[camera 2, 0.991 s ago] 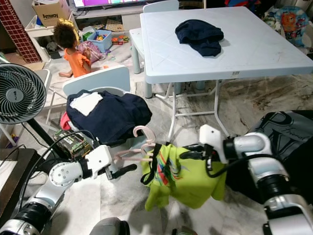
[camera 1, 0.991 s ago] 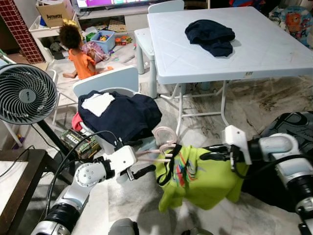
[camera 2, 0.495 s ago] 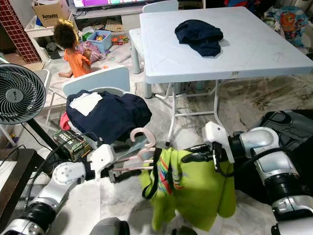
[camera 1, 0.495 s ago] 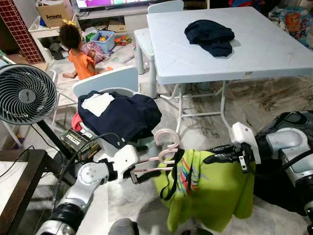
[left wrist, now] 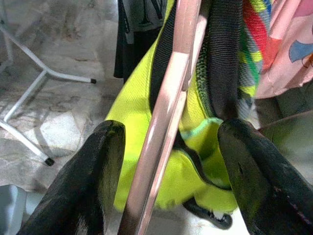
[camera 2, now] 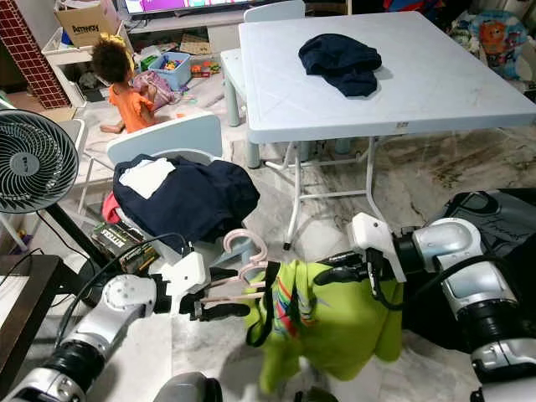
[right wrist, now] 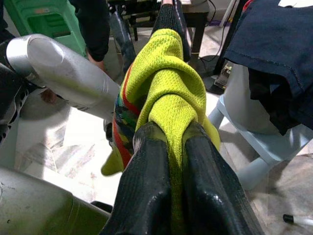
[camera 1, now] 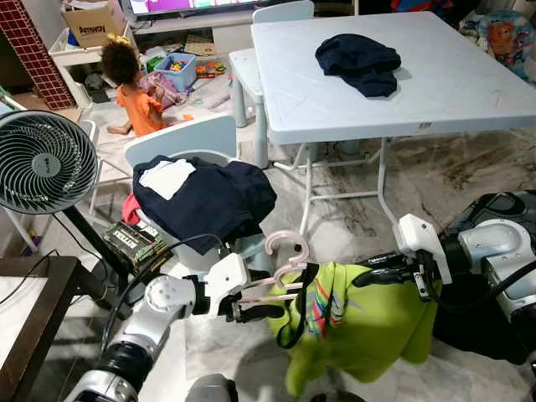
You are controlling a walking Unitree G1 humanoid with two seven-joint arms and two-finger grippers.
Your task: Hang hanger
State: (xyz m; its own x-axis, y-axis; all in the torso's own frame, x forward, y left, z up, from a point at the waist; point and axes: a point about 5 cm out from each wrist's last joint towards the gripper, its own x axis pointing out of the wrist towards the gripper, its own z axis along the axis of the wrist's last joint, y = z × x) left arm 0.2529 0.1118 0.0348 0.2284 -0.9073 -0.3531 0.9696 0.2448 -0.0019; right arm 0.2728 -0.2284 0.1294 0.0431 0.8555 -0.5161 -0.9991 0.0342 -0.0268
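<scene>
The hanger is pale pink plastic with a rounded hook curling upward, and a lime-green shirt with a black neckband and a bright multicoloured print is draped from it, sagging low above the marble floor in front of the robot.

The left end effector reaches in from the left, and the hanger's bar runs out from it toward the shirt's collar. The left wrist view shows its two black fingers spread well apart, with the pink bar passing between them and touching neither in that picture. The right end effector comes in from the right at the shirt's far shoulder; the right wrist view shows its fingers pressed together on a bunched fold of the green cloth.

The head views take in the room: a white surface carrying a dark garment, a small chair heaped with navy clothes, a fan, and a child sitting on the floor.
</scene>
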